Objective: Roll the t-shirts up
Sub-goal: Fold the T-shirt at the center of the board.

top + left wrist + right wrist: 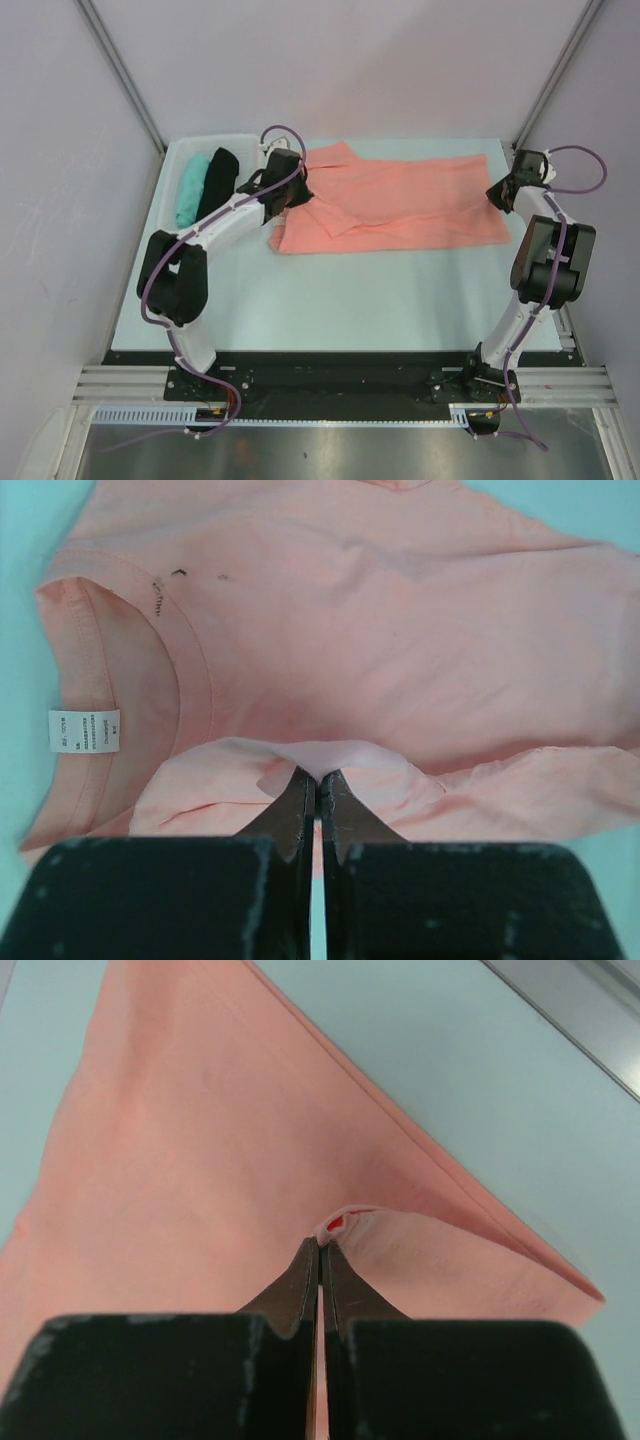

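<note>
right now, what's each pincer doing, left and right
left pincer: closed, pinching a fold of the salmon-pink t-shirt near the collar
right pincer: closed, pinching the same shirt's cloth

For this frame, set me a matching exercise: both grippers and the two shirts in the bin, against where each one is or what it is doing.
Column one
1. left gripper
2. right gripper
3. teal t-shirt
4. black t-shirt

Column two
A. in the bin, on the side nearer the salmon-pink t-shirt
B. jaws shut on pink cloth beside the collar
C. in the bin, against its outer left wall
D. jaws shut on the pink shirt's end farthest from the collar

Pairs: 1-B; 2-D; 3-C; 4-A
</note>
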### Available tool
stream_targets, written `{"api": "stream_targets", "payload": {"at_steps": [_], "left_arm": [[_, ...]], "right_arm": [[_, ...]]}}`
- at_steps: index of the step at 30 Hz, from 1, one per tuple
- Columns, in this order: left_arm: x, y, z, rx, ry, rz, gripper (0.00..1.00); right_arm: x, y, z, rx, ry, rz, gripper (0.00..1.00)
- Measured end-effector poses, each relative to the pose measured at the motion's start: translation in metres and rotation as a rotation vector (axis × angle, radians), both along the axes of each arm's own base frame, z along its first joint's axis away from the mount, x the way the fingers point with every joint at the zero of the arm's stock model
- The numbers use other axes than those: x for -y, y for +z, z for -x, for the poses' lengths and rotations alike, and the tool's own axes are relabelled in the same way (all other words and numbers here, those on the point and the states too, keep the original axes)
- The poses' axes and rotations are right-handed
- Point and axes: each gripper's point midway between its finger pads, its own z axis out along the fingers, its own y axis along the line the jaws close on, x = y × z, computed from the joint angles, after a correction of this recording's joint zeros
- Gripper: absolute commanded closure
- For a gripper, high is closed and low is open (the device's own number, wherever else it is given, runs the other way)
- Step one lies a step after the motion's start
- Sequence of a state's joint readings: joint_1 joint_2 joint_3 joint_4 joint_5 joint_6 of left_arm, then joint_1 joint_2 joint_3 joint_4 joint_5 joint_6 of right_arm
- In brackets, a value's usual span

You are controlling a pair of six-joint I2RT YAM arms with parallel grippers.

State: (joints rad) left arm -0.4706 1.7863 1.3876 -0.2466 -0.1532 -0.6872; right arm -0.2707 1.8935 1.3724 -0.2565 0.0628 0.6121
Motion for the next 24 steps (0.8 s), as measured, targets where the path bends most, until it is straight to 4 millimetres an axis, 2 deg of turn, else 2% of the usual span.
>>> {"api": "stream_targets", "payload": {"at_steps": [3,9,13,19,24], "left_arm": [[-0.001,-0.008,-0.002,-0.014,-0.001,-0.003,1.00],[0.000,-0.018,-0.005,-0.029,-0.014,0.000,1.00],[0.001,-0.022,-0.009,-0.028,-0.019,0.011,1.00],[0.000,-0.040,-0.011,-0.062,-0.019,0.002,1.00],[-0.002,-0.039,-0.012,-0.059,-0.016,0.003,1.00]], "right_arm": [[-0.003,0.000,-0.003,-0.006,0.013,0.006,1.00],[0.005,0.001,-0.001,-0.021,-0.011,0.024,1.00],[0.012,-0.006,0.004,-0.046,-0.030,0.025,1.00],[0.019,-0.018,0.011,-0.086,-0.052,0.024,1.00],[0.021,-0.021,0.013,-0.097,-0.057,0.022,1.00]]}}
